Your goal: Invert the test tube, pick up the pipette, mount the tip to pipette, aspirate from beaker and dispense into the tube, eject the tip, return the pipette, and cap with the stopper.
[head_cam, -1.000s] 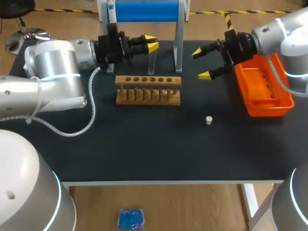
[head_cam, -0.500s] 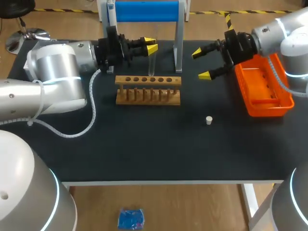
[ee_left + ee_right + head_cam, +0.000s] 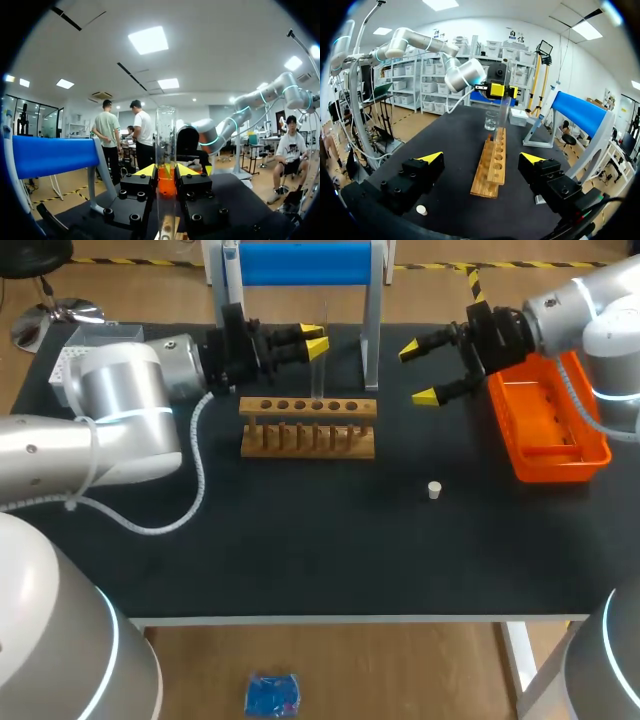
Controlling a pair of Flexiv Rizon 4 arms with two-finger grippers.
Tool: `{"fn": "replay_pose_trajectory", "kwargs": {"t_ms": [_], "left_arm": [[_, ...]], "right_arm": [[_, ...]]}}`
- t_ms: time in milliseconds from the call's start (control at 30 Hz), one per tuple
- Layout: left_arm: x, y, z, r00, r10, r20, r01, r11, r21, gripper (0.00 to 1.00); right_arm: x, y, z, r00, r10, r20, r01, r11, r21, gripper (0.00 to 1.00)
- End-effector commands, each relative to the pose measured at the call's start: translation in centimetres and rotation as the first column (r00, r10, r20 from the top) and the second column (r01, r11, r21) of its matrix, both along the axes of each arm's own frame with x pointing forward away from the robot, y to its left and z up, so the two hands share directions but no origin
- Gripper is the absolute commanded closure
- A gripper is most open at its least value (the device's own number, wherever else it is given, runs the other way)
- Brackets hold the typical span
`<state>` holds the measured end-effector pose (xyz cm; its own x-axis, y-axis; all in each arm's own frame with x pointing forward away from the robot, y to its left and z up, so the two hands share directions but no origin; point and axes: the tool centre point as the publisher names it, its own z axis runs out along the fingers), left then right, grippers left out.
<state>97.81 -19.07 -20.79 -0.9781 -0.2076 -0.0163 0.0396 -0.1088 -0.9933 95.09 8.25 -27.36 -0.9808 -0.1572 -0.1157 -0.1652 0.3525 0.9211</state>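
My left gripper (image 3: 312,343) is shut on a clear test tube (image 3: 319,365), held upright over the back of the wooden rack (image 3: 308,427). In the left wrist view the test tube (image 3: 165,145) stands between the yellow tips of that gripper (image 3: 165,172), its open end up. The right wrist view shows the left gripper (image 3: 500,91) holding the tube (image 3: 502,107) above the rack (image 3: 492,160), with a glass beaker (image 3: 491,120) beyond it. My right gripper (image 3: 425,370) hangs open to the right of the rack, holding nothing. A white stopper (image 3: 434,490) lies on the mat.
An orange tray (image 3: 548,445) sits at the table's right edge, under my right arm. A blue-topped stand (image 3: 300,265) rises behind the rack. A pale box (image 3: 85,340) shows at the back left. The stopper (image 3: 421,210) lies just below my right gripper (image 3: 482,160).
The left gripper has shifted slightly right and its wrist has turned. The tube now stands lower above the rack. The right arm has not moved.
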Motion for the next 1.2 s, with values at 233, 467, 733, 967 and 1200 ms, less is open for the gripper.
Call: {"fn": "replay_pose_trajectory", "kwargs": {"t_ms": [233, 467, 733, 967, 1200], "left_arm": [[0.4, -0.6, -1.2, 1.000, 0.008, -0.009, -0.008, 1.000, -0.025, 1.00], [0.7, -0.5, -1.7, 1.000, 0.018, -0.015, -0.018, 1.000, -0.022, 1.00], [0.9, -0.2, -2.3, 0.999, 0.029, -0.025, -0.030, 0.999, -0.022, 1.00], [1.1, -0.1, -2.7, 0.999, 0.034, -0.030, -0.035, 0.999, -0.024, 1.00], [1.3, 0.1, -3.0, 0.999, 0.040, -0.030, -0.041, 0.999, -0.028, 1.00]], "right_arm": [[0.0, 0.0, 0.1, 1.000, 0.000, -0.001, 0.000, 1.000, -0.002, 0.00], [0.0, 0.0, 0.1, 1.000, 0.000, -0.001, 0.000, 1.000, -0.002, 0.00], [0.0, 0.0, 0.1, 1.000, 0.000, -0.001, 0.000, 1.000, -0.002, 0.00], [0.0, 0.0, 0.1, 1.000, 0.000, -0.001, 0.000, 1.000, -0.002, 0.00], [0.0, 0.0, 0.1, 1.000, 0.000, -0.001, 0.000, 1.000, -0.002, 0.00]]}}
